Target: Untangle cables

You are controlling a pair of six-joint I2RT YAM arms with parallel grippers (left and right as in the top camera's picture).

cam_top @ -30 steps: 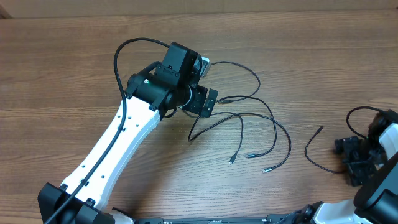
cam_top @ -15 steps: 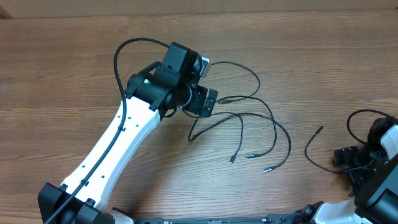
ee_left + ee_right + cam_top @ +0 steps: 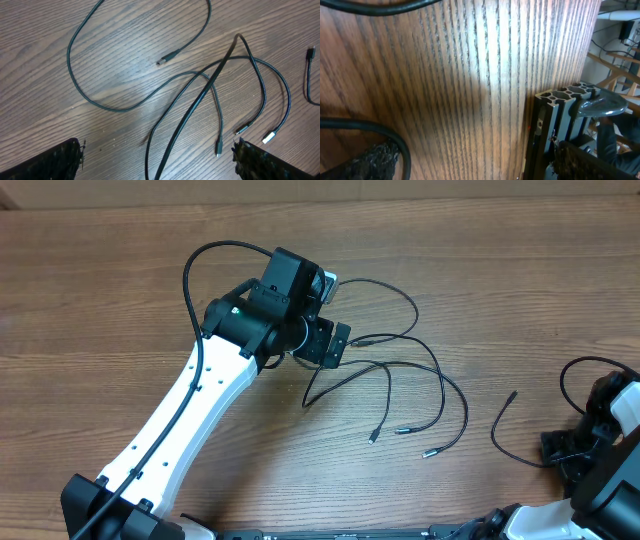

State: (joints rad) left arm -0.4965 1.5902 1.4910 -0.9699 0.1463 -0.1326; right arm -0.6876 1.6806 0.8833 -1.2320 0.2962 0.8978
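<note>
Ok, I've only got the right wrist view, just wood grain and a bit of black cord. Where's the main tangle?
Observer: The tangled cables lie mid-table, just under the left gripper, well away from the right arm.
Operator: Is the left holding any of them?
Observer: No. Its jaws are wide open above the strands and grip nothing.
Operator: And the cord I'm seeing?
Observer: Probably the separate strand. It lies apart from the tangle and curves toward the right gripper.
</note>
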